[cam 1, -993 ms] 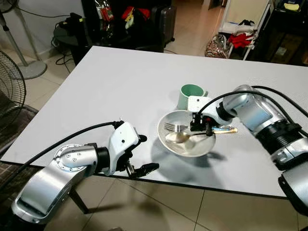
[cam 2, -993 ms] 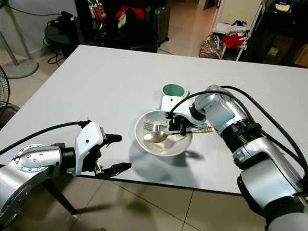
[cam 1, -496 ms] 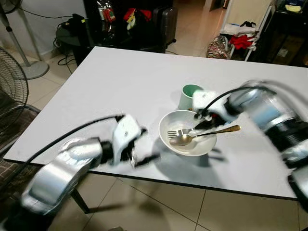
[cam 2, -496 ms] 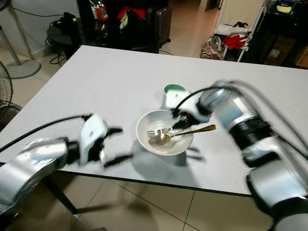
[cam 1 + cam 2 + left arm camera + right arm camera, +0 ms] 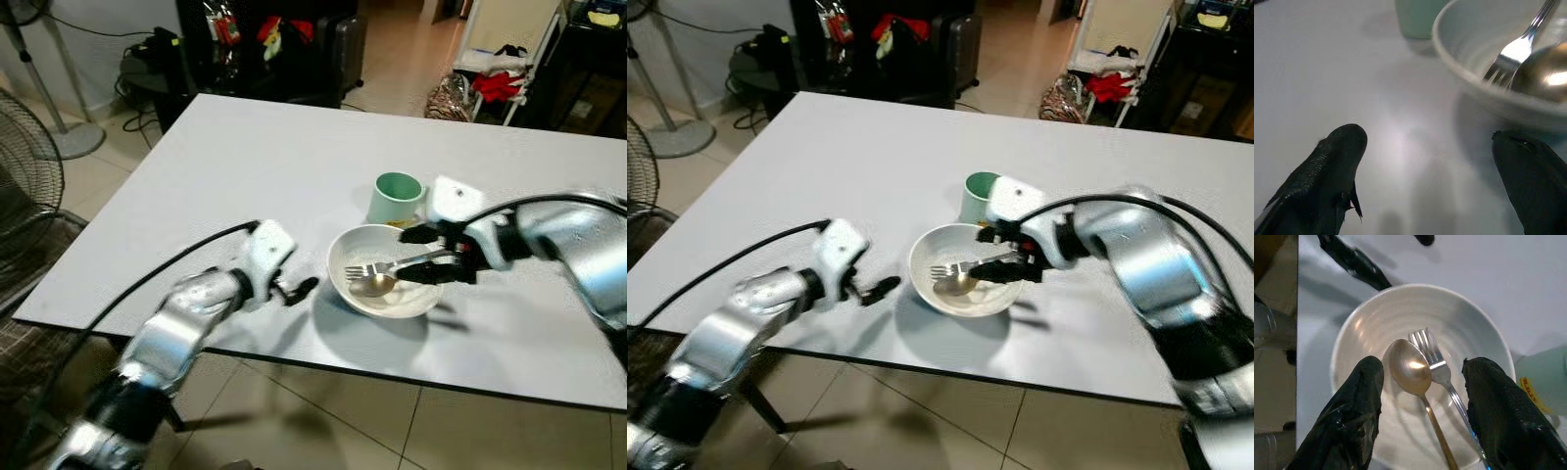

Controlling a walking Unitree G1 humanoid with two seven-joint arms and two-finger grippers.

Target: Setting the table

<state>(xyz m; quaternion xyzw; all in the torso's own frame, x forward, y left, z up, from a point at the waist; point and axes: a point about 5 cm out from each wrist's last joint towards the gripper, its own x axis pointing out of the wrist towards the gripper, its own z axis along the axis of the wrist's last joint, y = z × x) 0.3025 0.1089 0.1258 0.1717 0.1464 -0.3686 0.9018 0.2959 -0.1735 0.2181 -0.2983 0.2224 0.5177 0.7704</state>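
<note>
White ceramic bowl [image 5: 382, 284] sits near the front edge of a white table [image 5: 245, 166], holding a gold-coloured metal spoon [image 5: 1411, 369] and a silver metal fork [image 5: 1431, 357], with a pale green mug [image 5: 396, 198] just behind it. Right gripper [image 5: 1422, 391] hovers over the bowl, black fingers spread wide on either side of both utensils, gripping nothing. Left gripper [image 5: 297, 288] moves above the table, open and empty, just beside the bowl's left rim.

Left arm [image 5: 167, 338] — motion-blurred
</note>
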